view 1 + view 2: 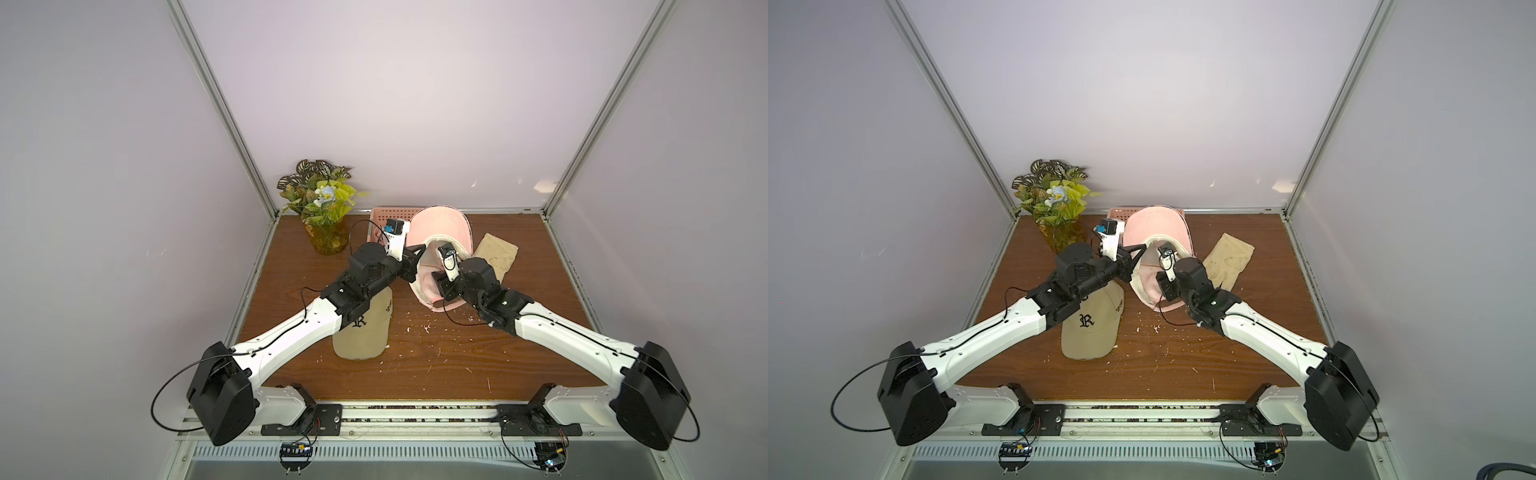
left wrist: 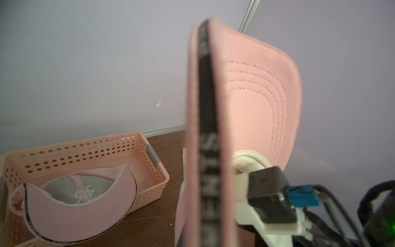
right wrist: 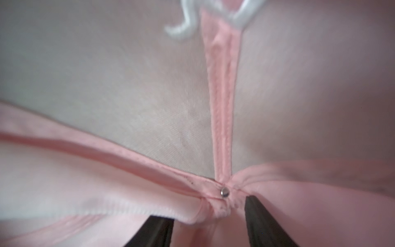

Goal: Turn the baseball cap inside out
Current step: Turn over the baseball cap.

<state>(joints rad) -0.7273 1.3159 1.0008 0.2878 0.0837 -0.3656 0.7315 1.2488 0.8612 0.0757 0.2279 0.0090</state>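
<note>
Shows the pink baseball cap (image 1: 440, 226) held clear of the bench (image 1: 436, 365) toward the rear, brim uppermost and leaning to the back wall, crown hanging below with its opening turned toward the right arm. Grips the cap's side rim with the left tool (image 1: 417, 250), jaws together on the edge in both top views. Reaches inside the crown with the right tool (image 3: 210, 216), jaws apart, its black fingers (image 3: 258, 218) flanking the gathered seam tapes just beside the metal rivet (image 3: 224, 191) at the crown's apex; pinching nothing as far as the right wrist view tells, with contact against the lining uncertain. Places the apex straight ahead of the right tool, on its line of reach, and the rim off to the left tool's side, so the right arm sits nearer the part to be moved. Sets the cap's long axis, brim to rear, roughly from the back wall toward the robot. Probably calls next for closing on the apex and drawing it out through the opening against the left hold. Leaves aside a beige cap (image 1: 1090, 328) under the left arm, a beige glove (image 1: 1229, 257), a potted plant (image 1: 324, 208), and a pink basket (image 2: 85, 154) with a second pink cap (image 2: 74, 205).
</note>
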